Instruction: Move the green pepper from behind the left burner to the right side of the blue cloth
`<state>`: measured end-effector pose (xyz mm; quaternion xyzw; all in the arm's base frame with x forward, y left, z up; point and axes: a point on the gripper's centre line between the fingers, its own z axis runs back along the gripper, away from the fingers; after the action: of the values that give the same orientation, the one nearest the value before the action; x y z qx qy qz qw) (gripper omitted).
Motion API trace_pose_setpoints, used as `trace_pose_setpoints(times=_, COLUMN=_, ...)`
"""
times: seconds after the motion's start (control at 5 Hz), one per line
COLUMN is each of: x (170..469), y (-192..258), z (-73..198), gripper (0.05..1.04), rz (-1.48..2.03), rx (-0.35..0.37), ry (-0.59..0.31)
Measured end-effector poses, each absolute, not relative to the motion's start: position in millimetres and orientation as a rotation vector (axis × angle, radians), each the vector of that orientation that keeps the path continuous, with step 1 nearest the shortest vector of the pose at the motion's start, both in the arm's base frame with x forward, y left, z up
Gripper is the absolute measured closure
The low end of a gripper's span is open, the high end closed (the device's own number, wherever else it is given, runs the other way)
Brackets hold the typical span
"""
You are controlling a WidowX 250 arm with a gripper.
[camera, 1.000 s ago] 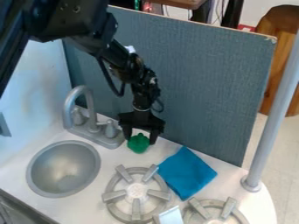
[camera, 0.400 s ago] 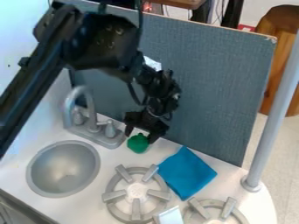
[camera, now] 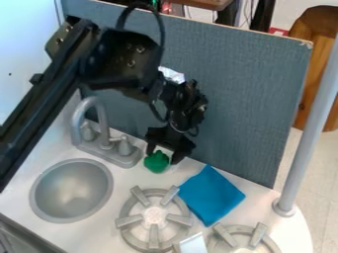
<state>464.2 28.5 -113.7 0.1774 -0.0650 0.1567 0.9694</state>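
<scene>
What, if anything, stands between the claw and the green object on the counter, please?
Nothing visible stands between them: the claw, its fingers apart, is right at the green object. The faucet and the blue cloth are off to either side.

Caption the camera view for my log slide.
Open gripper at a green object, between the gray faucet and a blue cloth.

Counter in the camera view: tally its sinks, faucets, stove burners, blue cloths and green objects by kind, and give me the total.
Sink: 1
Faucet: 1
Stove burners: 2
Blue cloth: 1
Green object: 1
Total: 6
</scene>
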Motion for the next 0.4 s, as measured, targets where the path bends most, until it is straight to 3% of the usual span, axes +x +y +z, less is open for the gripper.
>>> trace_pose_setpoints(times=0.2, x=459, y=39, z=-122, gripper=0.133, rz=0.315, rx=0.177, ry=-0.063)
trace_pose_setpoints(times=0.4, x=458, y=55, z=-124, gripper=0.407, rz=0.324, rx=0.048, ry=-0.05)
